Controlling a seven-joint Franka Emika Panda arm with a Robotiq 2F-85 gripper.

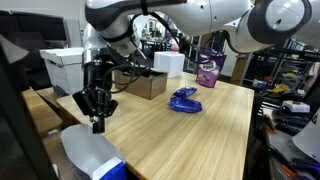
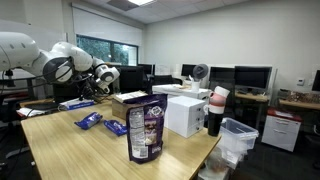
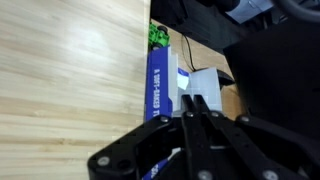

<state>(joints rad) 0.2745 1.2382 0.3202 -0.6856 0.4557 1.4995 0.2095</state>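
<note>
My gripper (image 1: 97, 124) hangs from the arm over the near corner of the wooden table (image 1: 180, 135), its fingers pressed together with nothing seen between them. In the wrist view the shut fingertips (image 3: 188, 104) point at a blue and white box (image 3: 164, 85) lying along the table's edge. That box (image 1: 90, 153) sits just below the gripper in an exterior view, and I cannot tell whether the tips touch it. The gripper (image 2: 90, 88) also shows at the far end of the table, above the blue box (image 2: 75, 103).
A crumpled blue packet (image 1: 185, 100) lies mid-table; a cardboard box (image 1: 148, 85), a white box (image 1: 168, 62) and a purple bag (image 1: 208, 70) stand behind it. A purple snack bag (image 2: 146, 130), two blue packets (image 2: 116, 128) and stacked cups (image 2: 215, 110) also show. Something green (image 3: 158, 35) lies beyond the box.
</note>
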